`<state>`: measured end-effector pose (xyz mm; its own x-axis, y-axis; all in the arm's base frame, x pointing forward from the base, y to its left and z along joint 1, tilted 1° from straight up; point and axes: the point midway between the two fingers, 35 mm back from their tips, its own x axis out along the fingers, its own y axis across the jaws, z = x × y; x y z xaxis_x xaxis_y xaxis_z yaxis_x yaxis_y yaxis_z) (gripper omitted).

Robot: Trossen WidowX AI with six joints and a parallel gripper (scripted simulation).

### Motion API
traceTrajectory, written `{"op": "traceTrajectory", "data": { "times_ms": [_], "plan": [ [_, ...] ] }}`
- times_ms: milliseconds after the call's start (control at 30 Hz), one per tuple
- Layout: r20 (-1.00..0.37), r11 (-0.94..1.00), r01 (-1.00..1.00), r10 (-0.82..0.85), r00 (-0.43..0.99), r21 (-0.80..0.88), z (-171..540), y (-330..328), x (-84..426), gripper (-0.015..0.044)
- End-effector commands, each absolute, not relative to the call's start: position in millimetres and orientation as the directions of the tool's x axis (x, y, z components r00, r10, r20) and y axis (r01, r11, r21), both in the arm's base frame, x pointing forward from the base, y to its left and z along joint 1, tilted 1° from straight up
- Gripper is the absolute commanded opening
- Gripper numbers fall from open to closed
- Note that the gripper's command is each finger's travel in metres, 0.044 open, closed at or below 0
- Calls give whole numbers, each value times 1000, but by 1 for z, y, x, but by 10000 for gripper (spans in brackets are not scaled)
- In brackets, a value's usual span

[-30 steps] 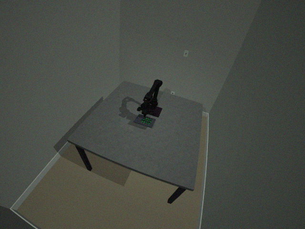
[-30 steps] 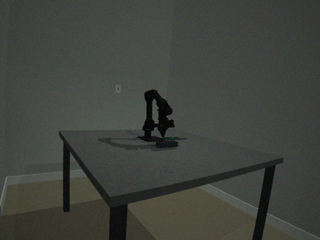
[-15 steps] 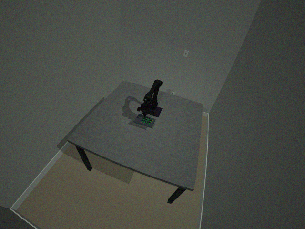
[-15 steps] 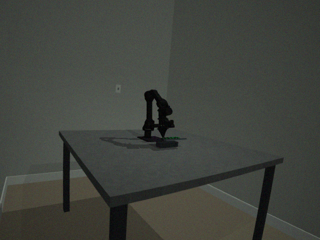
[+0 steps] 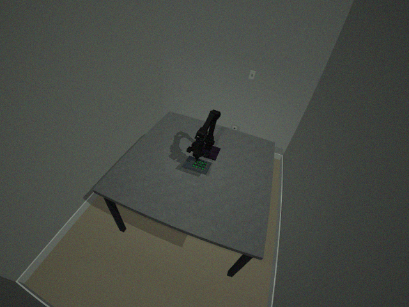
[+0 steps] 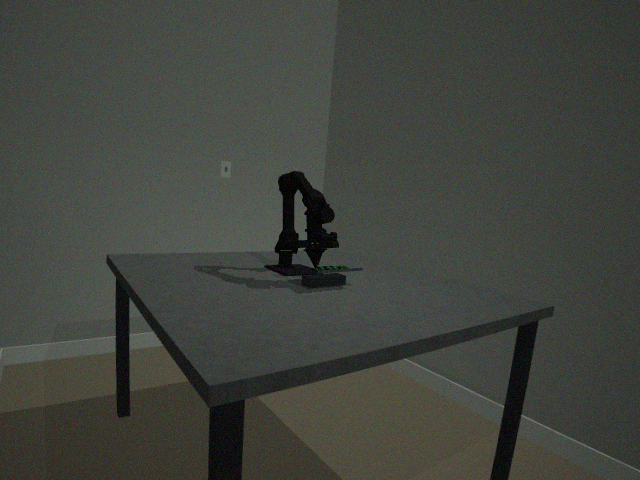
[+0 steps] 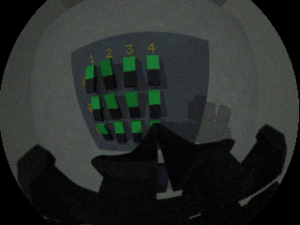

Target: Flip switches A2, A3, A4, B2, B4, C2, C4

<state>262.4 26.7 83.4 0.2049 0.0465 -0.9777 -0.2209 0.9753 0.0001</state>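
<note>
The dark panel [image 5: 188,163] [image 7: 185,70] carries three rows of four rocker switches, each with a green far half and a black near half. A2 [image 7: 108,74], A3 [image 7: 129,71] and A4 [image 7: 153,70] are in the far row. B2 [image 7: 112,106] and B4 [image 7: 155,104] are in the middle row. C2 [image 7: 120,131] is in the nearest row. I cannot tell which end of each is raised. My gripper [image 5: 197,160] [image 6: 315,266] [image 7: 156,126] is shut and empty, its tips low at C4, hiding most of it. Contact is not clear.
The arm [image 5: 209,125] [image 6: 287,211] stands on a purple base mat [image 5: 215,153] [image 6: 281,269] behind the panel. A dark box-like block [image 6: 323,280] shows in front of the switches in the exterior view. All stand on a grey table [image 5: 198,204] [image 6: 310,330]. The arm's shadow falls beside it.
</note>
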Motion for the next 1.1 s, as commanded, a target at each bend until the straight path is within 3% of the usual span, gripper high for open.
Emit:
{"op": "traceTrajectory", "data": {
  "times_ms": [0,267,467,767,1067],
  "plan": [
    [-979,975,-222,49,200,4,81,27,261,0],
    [-978,975,-221,47,204,0,85,27,262,0],
    [-973,975,-222,55,224,4,144,23,246,0],
    [-973,975,-222,58,225,7,158,66,264,0],
    [-973,975,-222,59,225,8,159,68,265,0]
  ]
}}
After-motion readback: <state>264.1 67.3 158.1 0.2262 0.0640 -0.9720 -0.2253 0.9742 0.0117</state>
